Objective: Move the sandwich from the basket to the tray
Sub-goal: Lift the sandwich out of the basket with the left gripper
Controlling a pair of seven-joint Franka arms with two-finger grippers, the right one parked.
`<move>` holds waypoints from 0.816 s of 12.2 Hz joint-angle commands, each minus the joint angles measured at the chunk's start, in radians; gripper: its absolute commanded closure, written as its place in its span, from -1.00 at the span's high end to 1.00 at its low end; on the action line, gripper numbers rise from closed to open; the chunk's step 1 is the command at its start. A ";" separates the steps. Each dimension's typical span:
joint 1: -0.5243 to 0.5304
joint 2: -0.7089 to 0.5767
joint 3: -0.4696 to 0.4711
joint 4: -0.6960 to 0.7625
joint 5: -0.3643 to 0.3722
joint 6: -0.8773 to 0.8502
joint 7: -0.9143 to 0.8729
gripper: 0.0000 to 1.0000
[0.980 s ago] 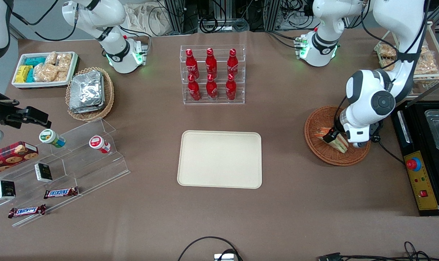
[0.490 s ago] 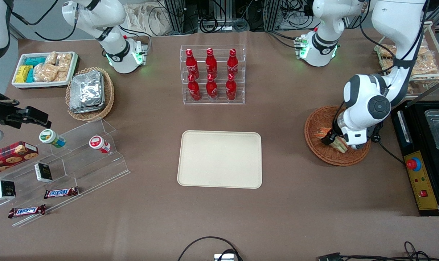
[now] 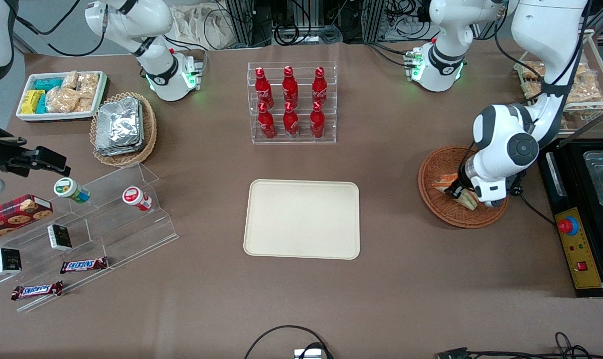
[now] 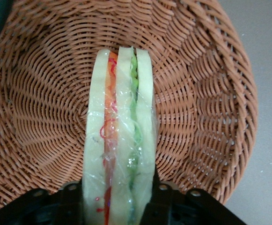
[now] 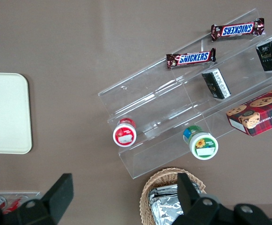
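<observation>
The sandwich point(image 3: 465, 198), a clear-wrapped wedge of white bread with orange and green layers, stands on edge in the reddish-brown wicker basket point(image 3: 438, 208) toward the working arm's end of the table. My gripper point(image 3: 460, 192) is down inside the basket, shut on the sandwich. In the left wrist view the sandwich point(image 4: 119, 126) rises between the two black fingers point(image 4: 70, 199), which press on its two bread faces, with the basket weave point(image 4: 42, 117) all around. The cream tray point(image 3: 301, 219) lies flat at the table's middle with nothing on it; one end of the tray point(image 5: 4, 112) shows in the right wrist view.
A clear rack of red bottles point(image 3: 291, 102) stands farther from the camera than the tray. A black unit with a red button point(image 3: 568, 225) lies beside the basket at the table's end. A cream wire rack of snack packs point(image 3: 580, 85) stands farther back.
The working arm's wrist has come down slightly over the basket. The sandwich stays in the basket between the fingers.
</observation>
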 commanded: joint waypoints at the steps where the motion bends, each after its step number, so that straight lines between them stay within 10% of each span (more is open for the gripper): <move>1: -0.001 -0.036 -0.001 0.025 0.019 0.002 -0.033 -1.00; 10: -0.007 -0.018 -0.053 0.593 -0.038 -0.642 0.290 -1.00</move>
